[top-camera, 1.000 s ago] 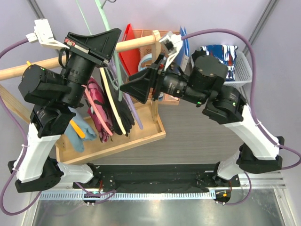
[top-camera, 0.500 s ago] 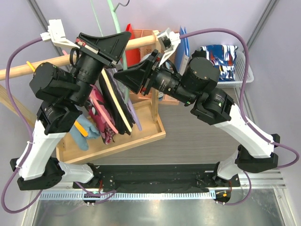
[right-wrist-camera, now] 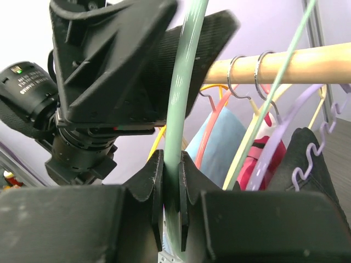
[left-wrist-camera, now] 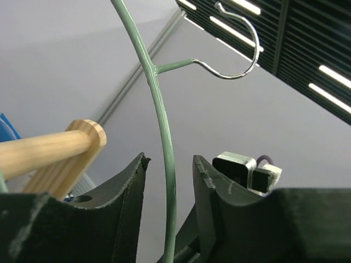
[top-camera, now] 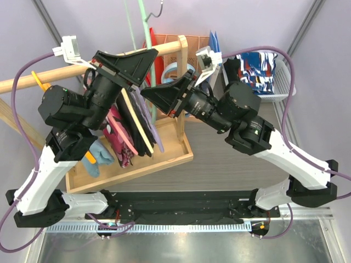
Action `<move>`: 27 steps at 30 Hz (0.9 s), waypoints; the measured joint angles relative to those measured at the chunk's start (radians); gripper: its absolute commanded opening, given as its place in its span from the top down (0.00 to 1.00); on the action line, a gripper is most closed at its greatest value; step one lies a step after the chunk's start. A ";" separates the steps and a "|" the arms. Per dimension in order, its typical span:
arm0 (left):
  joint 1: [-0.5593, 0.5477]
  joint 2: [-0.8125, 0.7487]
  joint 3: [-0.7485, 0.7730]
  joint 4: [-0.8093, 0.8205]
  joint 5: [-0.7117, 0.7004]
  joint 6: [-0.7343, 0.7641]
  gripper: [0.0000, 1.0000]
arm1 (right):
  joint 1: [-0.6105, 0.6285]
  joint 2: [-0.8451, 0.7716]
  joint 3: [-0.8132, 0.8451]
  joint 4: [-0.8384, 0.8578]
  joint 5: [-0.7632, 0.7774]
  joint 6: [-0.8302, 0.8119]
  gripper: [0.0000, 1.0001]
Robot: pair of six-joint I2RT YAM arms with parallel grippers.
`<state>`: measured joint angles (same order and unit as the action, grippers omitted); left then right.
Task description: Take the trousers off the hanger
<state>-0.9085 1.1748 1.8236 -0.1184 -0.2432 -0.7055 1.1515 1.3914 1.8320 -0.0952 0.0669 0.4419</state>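
Tightly the right gripper (right-wrist-camera: 171, 183) clamps the green hanger (right-wrist-camera: 185, 93); the left gripper (left-wrist-camera: 169, 162) straddles it, parted.

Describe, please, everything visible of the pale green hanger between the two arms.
The pale green hanger is a thin, smooth, curved rod with a silver wire hook branching off near the top. Its hook hangs on nothing, clear of the round wooden rail. The right claw is shut on it; the left claw brackets it with gaps either side. Its lower part is hidden.
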 measured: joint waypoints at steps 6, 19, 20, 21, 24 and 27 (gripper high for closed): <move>0.000 -0.049 -0.043 0.093 0.107 0.015 0.39 | -0.002 -0.101 -0.062 0.027 0.030 0.010 0.99; -0.001 -0.075 -0.040 0.045 0.247 0.069 0.36 | -0.002 -0.415 -0.125 -0.063 0.227 -0.019 0.99; -0.001 -0.077 -0.040 0.026 0.249 0.082 0.36 | -0.002 -0.447 -0.128 -0.100 0.258 -0.020 0.99; -0.001 -0.079 -0.040 0.005 0.251 0.093 0.36 | -0.002 -0.492 -0.136 -0.156 0.298 -0.020 0.99; -0.001 -0.095 -0.046 -0.052 0.254 0.132 0.35 | -0.002 -0.594 -0.159 -0.294 0.383 -0.006 0.99; -0.001 -0.128 -0.070 -0.098 0.253 0.167 0.35 | -0.002 -0.708 -0.168 -0.464 0.456 0.044 0.99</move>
<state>-0.9092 1.0470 1.7538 -0.2165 0.0093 -0.5381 1.1500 0.6834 1.6642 -0.5591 0.5228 0.4858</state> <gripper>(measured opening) 0.647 0.149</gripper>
